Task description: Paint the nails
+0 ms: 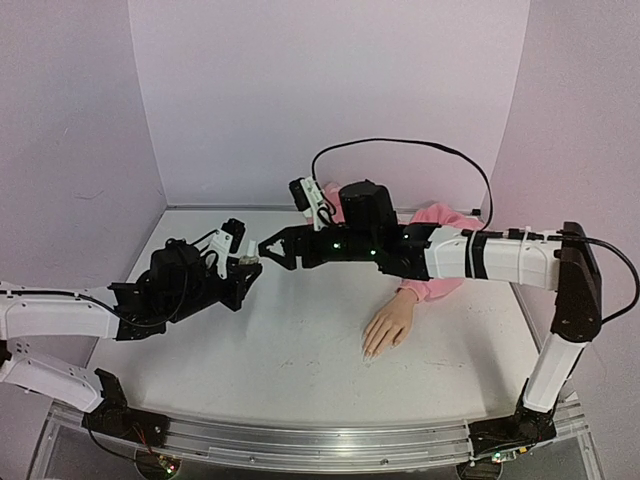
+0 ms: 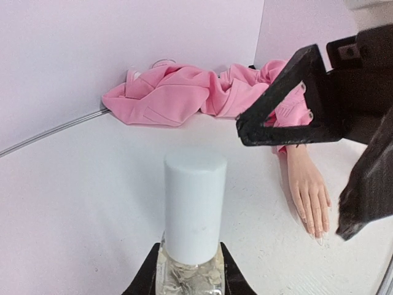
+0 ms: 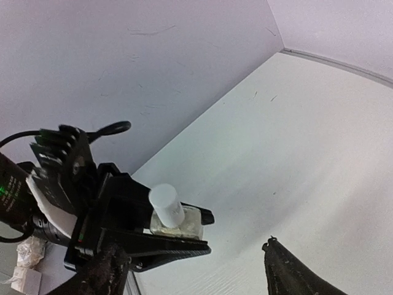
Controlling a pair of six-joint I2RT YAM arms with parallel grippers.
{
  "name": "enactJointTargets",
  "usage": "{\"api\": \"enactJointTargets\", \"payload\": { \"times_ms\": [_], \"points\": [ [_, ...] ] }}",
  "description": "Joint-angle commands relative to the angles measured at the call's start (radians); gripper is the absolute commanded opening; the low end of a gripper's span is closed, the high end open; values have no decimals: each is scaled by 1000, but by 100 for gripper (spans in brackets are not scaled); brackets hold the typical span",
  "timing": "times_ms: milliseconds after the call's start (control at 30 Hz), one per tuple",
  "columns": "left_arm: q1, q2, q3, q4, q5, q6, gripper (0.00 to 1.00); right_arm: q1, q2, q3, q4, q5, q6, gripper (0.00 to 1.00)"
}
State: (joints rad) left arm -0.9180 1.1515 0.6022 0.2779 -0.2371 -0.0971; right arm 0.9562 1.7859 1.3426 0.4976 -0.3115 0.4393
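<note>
The nails point(image 2: 317, 231) are sitting at the tips of a beige mannequin hand point(image 1: 388, 326) that is lying palm down on the white table point(image 1: 300, 350), right of centre, with its fingers pointing toward the near edge. They are looking pale and glossy, and I am seeing nothing touching them. The wrist is running back into a pink sleeve point(image 2: 178, 92) that is lying bunched against the far wall.

Well apart from the hand, over the left half of the table, the left gripper point(image 1: 243, 262) is pinching a small clear bottle point(image 2: 193, 215) by its glass body, one finger pressing on each side. The bottle's white cap is pointing up from between the fingers and showing bare.

The right gripper point(image 1: 266, 250) is reaching across from the right, above the sleeve and the mannequin hand, and hanging just beside that cap. Its two black fingers point(image 3: 288, 273) are standing spread wide, gripping nothing, with the bottle in line with the gap between them but not between the tips.
</note>
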Motion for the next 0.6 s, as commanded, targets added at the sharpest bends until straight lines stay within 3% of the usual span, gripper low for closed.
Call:
{"api": "enactJointTargets", "payload": {
  "times_ms": [0, 200, 400, 567],
  "points": [
    [-8, 24, 58, 17, -61, -5, 0, 29, 39, 114, 11, 75, 71, 71],
    [-11, 50, 77, 18, -33, -13, 0, 36, 84, 162, 10, 88, 84, 55],
    [-13, 65, 92, 18, -19, -19, 0, 42, 116, 186, 10, 95, 112, 48],
    [-15, 76, 99, 18, 0, -20, 0, 45, 129, 195, 11, 95, 105, 30]
  ]
}}
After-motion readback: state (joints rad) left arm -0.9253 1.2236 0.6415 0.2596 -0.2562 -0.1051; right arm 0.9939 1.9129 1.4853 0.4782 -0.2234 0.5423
